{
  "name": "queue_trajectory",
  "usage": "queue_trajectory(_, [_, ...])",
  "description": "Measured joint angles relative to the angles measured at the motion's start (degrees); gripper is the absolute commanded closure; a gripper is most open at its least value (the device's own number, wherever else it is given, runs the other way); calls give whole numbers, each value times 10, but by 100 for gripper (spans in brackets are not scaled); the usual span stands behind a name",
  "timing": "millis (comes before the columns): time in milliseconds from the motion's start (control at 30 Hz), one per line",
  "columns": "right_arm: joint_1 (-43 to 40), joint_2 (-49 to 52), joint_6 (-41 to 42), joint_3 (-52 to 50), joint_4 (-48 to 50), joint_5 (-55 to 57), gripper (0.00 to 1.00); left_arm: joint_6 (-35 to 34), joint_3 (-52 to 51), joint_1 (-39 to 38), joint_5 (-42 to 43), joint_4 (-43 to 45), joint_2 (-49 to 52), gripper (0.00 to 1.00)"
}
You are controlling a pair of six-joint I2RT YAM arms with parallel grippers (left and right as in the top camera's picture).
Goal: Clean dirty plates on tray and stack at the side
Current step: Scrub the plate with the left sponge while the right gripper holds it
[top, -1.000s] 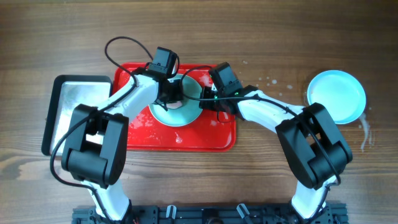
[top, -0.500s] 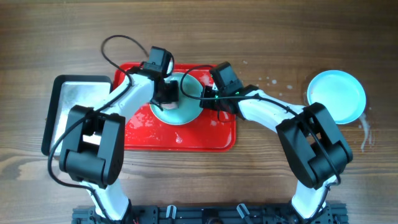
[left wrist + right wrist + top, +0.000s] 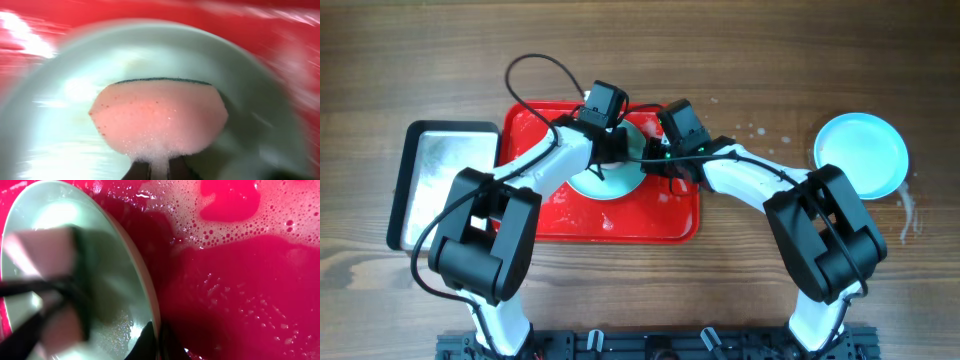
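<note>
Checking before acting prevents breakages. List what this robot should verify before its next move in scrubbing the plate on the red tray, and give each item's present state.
1. Left tool shut on the sponge: ok.
2. Sponge lying over the inside of the plate: ok.
3. Right tool pinching the plate's rim: ok.
4. Plate free of smears: cannot tell, the wrist views are blurred.
5. Red tray dry: not ok, it is foamy and wet.
6. Side plate bare on top for stacking: ok.
</note>
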Motion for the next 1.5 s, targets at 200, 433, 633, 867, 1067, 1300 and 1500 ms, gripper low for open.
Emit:
queue_trajectory(200, [0, 0, 0, 0, 0, 0, 96, -35, 0, 0, -169, -74, 0, 96])
queue_trajectory(433, [6, 0, -3, 0, -2, -5, 96, 10, 9, 21, -34, -149, -10, 96])
queue_trajectory(633, [6, 0, -3, 0, -2, -5, 96, 69, 3, 20, 213, -103, -7, 96])
queue_trajectory(867, [6, 0, -3, 0, -2, -6, 96, 37, 6, 6, 179, -103, -3, 96])
queue_trajectory(1067, [7, 0, -3, 0, -2, -7, 96, -95, 12, -1, -79, -195, -10, 96])
queue_trajectory(1300, [8, 2, 5, 0, 2, -14, 96, -185, -37, -1, -215, -62, -10, 96])
queue_trajectory(1500, [7, 2, 10, 1, 2, -13, 96, -159, -74, -2, -211, 30, -22, 96])
